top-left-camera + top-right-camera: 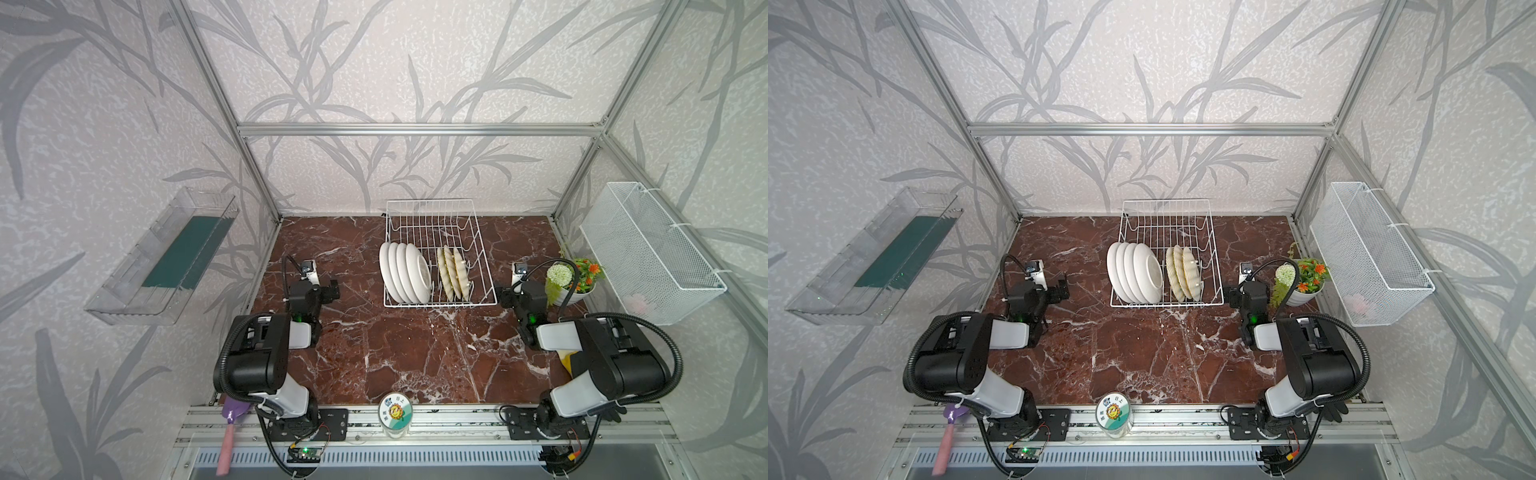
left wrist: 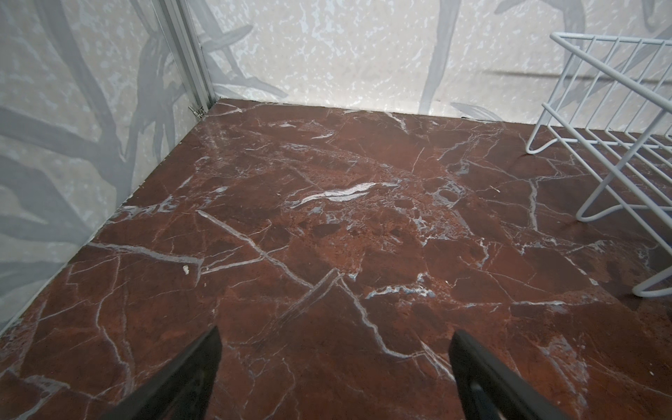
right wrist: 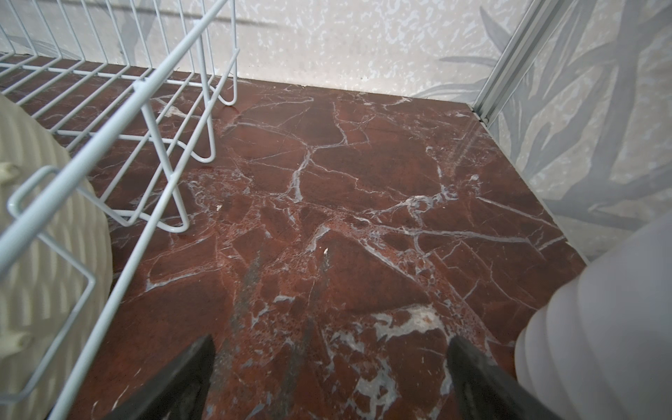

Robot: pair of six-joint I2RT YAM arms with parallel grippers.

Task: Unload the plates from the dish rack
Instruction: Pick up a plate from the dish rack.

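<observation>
top views. i see the dish rack (image 1: 430, 202) just above the centre of the frame, standing on the red-brown marble table (image 1: 395, 353) near the back wall. its lower part holds all the plates on edge: four white plates (image 1: 405, 272) leaning together in the lower left of the rack, and three smaller yellow-tan woven plates (image 1: 453, 274) just beside them to the right. the upper part of the rack holds nothing.

the left gripper (image 1: 332, 289) hovers left of the rack, apart from it, level with the white plates. the right gripper (image 1: 505, 296) hovers just off the rack's lower right corner, with a potted flower (image 1: 575, 278) just right of that arm.

left wrist view. the left gripper's fingertips (image 2: 214, 338) stand spread wide at the bottom of the frame, with only bare marble between them. the rack's wire feet show at the right edge.

right wrist view. the right gripper's fingertips (image 3: 205, 345) are likewise fully parted and hold nothing. the rack's slanted side crosses the left of the frame, a ribbed woven plate shows behind its wires at the left edge, and the white pot fills the lower right corner.

surroundings, in both top views: a white mesh basket (image 1: 652, 249) on the right wall, a clear tray (image 1: 162, 257) on the left wall, and a jar (image 1: 395, 411) on the front rail at bottom centre.
</observation>
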